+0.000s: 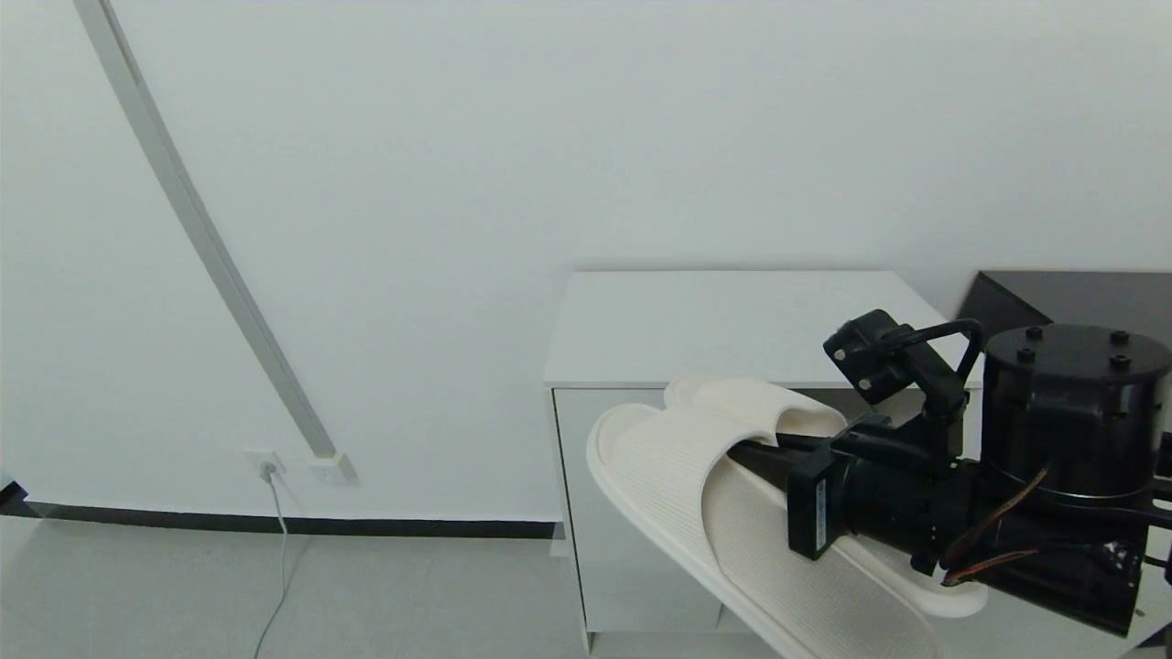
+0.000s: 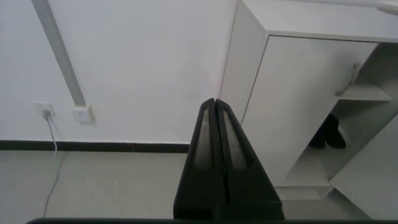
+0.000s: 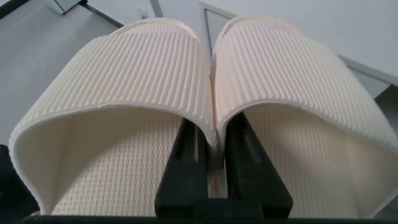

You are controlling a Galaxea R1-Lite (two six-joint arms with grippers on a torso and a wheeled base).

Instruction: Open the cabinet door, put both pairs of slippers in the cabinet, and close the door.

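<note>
The cabinet (image 2: 298,112) stands open. The right claw (image 3: 214,155) pinches 1 pair of slippers (image 3: 143,68); the left claw (image 2: 216,143) is closed and empty. Stowing and closing remain.

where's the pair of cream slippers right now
In the head view the cream slippers are on the right, clamped side by side in the right gripper, held up just in front of the white cabinet.

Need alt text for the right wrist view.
The right gripper holds a pair of cream ribbed slippers side by side, one finger inside each, pinching their touching inner walls. Grey floor lies beyond them.
</note>
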